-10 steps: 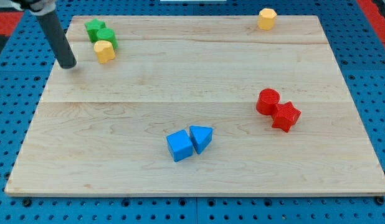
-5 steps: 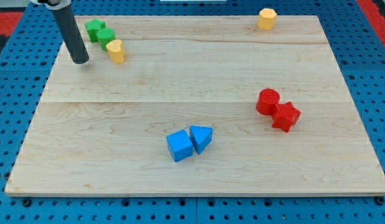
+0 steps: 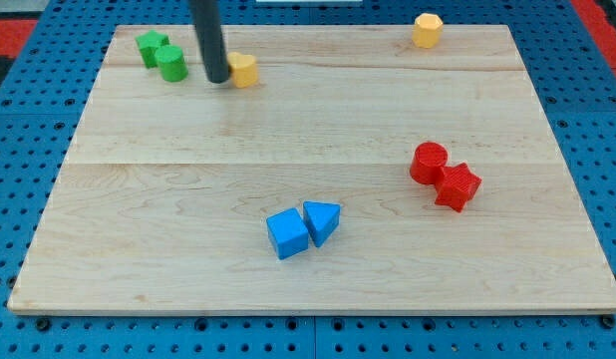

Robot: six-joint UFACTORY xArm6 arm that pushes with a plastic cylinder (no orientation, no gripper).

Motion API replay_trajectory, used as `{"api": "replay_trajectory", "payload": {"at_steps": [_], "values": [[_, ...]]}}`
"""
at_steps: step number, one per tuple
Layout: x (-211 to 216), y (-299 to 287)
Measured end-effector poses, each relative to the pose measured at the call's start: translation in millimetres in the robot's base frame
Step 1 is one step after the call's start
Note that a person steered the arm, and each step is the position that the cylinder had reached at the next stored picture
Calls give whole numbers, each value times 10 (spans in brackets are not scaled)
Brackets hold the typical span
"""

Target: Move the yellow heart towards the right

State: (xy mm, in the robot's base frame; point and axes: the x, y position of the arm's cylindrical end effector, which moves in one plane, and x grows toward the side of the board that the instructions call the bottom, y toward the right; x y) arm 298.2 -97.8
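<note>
The yellow heart (image 3: 245, 70) lies on the wooden board near the view's top, left of centre. My tip (image 3: 218, 78) stands right against the heart's left side, touching or nearly touching it. The dark rod rises from there out of the view's top. A second yellow block, a hexagon (image 3: 426, 30), sits at the board's top edge toward the right.
A green star (image 3: 151, 46) and a green cylinder (image 3: 170, 64) sit together at the top left, just left of my tip. A red cylinder (image 3: 428, 163) and red star (image 3: 458, 186) are at the right. A blue cube (image 3: 287, 233) and blue triangle (image 3: 322, 220) lie at bottom centre.
My tip has swept to the right along the board's top. The yellow heart has slid right with it, away from the green blocks. The other blocks have not moved.
</note>
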Motion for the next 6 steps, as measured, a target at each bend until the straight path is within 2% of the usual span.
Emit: {"api": "replay_trajectory", "payload": {"at_steps": [1,2,3,4,5,6], "values": [[-11,782],[-16,712],[-168,38],[-366,-121],[-471,396],[-357,956]]}}
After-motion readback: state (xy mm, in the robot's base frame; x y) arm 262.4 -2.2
